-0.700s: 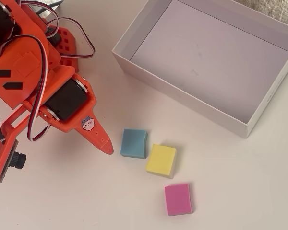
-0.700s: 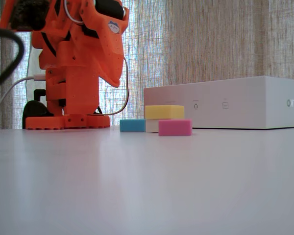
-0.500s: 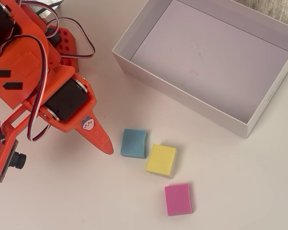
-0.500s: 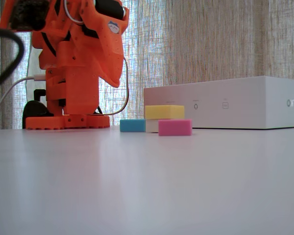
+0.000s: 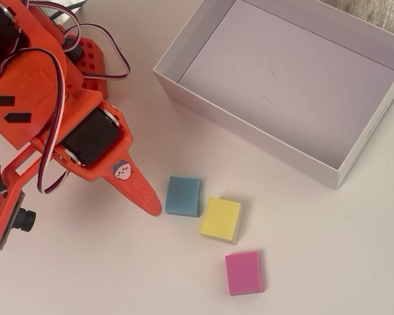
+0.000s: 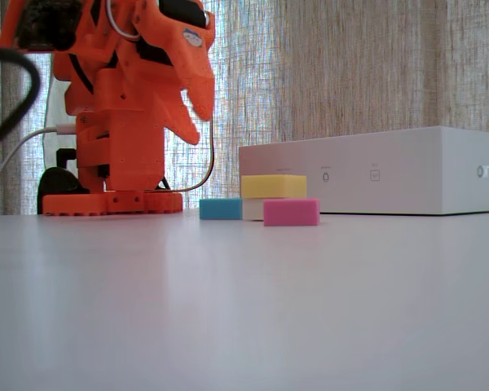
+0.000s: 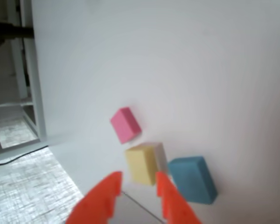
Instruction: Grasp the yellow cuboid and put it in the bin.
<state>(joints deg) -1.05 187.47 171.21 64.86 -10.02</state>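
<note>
The yellow cuboid [image 5: 220, 219] lies between a blue block [image 5: 183, 195] and a pink block [image 5: 243, 273]. In the fixed view the yellow cuboid [image 6: 273, 186] rests on top of a pale block [image 6: 252, 209]. The bin [image 5: 249, 134], a shallow white box, stands behind the blocks at the upper right. My orange gripper [image 5: 151, 207] hangs above the table just left of the blue block. It is open with nothing in it. In the wrist view my gripper [image 7: 138, 176] frames the yellow cuboid [image 7: 141, 163] between its two fingertips, still apart from it.
The arm's orange base [image 6: 112, 201] and its cables stand at the left of the fixed view. The bin's white wall [image 6: 375, 173] rises right behind the blocks. A table edge and a floor below show at the left of the wrist view.
In the fixed view the gripper's jaws have parted: one finger has swung up and to the right. The blocks and the bin have not moved.
</note>
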